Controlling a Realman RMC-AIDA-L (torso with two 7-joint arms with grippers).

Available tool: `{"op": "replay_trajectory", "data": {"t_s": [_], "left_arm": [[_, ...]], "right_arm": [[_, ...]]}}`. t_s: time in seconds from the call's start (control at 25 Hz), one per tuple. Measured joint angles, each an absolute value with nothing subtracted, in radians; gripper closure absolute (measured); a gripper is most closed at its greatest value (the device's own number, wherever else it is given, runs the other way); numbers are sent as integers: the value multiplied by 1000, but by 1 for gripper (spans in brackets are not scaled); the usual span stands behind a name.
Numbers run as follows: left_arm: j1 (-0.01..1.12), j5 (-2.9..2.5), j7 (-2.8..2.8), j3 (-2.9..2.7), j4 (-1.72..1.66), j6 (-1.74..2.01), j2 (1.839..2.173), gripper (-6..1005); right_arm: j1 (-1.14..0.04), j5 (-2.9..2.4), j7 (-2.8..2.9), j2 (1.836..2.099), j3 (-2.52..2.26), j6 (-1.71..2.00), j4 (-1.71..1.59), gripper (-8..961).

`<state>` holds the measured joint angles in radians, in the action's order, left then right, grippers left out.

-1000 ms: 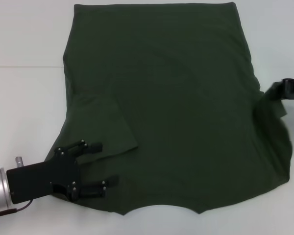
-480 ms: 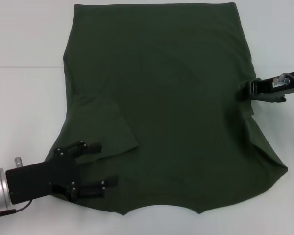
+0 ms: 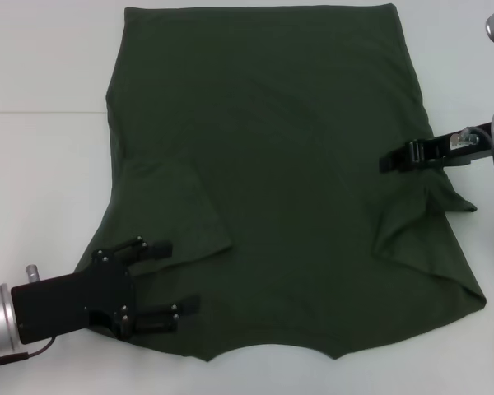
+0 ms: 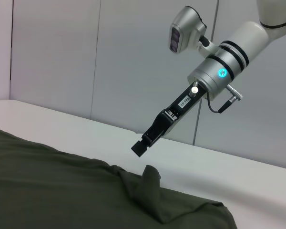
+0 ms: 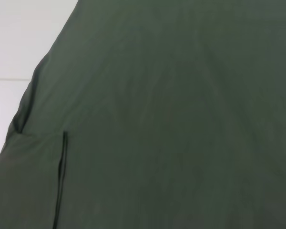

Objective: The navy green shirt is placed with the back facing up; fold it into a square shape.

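Dark olive-green knit T-shirt (image 3: 288, 164) lies flat on the white table (image 3: 41, 164), both sleeves folded inward. Left gripper (image 3: 166, 290), jaws apart, hovers over the near-left corner. Right gripper (image 3: 389, 160) hangs above the right sleeve fold, jaws together, empty.

Head camera high overhead, both wrist cameras low and near, all sharing the navy green shirt (image 3: 272, 164).

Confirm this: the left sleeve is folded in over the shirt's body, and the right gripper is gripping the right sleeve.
Wrong on the grip. In the left wrist view the right gripper hangs above the navy green shirt, apart from the bunched right sleeve. The left sleeve is folded in.
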<state>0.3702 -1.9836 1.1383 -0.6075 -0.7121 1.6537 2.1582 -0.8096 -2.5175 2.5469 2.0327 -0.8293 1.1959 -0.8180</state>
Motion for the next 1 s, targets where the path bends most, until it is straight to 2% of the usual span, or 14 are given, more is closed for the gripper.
{"op": "replay_trajectory", "data": {"t_s": [0.12,0.28,0.56,0.72,0.88,1.0], "left_arm": [[371,-1984,1138,-607,-712,1654,2158,61],[371,-1984,1138,-607,-712,1654,2158,61],[371,-1983,1143,-606,-712,1652,2158,62],[376,-1983,1145,-603,-712,1651,2158,62],[381,-1983,1148,-603,-714,1650,2158,62],[388,-1983,1150,-600,-712,1651,2159,62]], "right_arm": [[-810,-2504,2543,2040,-837,1198,-821,695],[-796,-2422,2515,2041,-830,1201,-821,498],[-669,-2204,2507,2004,-783,1243,-817,203],[-575,-2082,2461,1995,-697,1270,-751,135],[-509,-1980,2369,1973,-597,1296,-577,68],[-483,-1965,2330,1959,-535,1295,-469,69]]}}
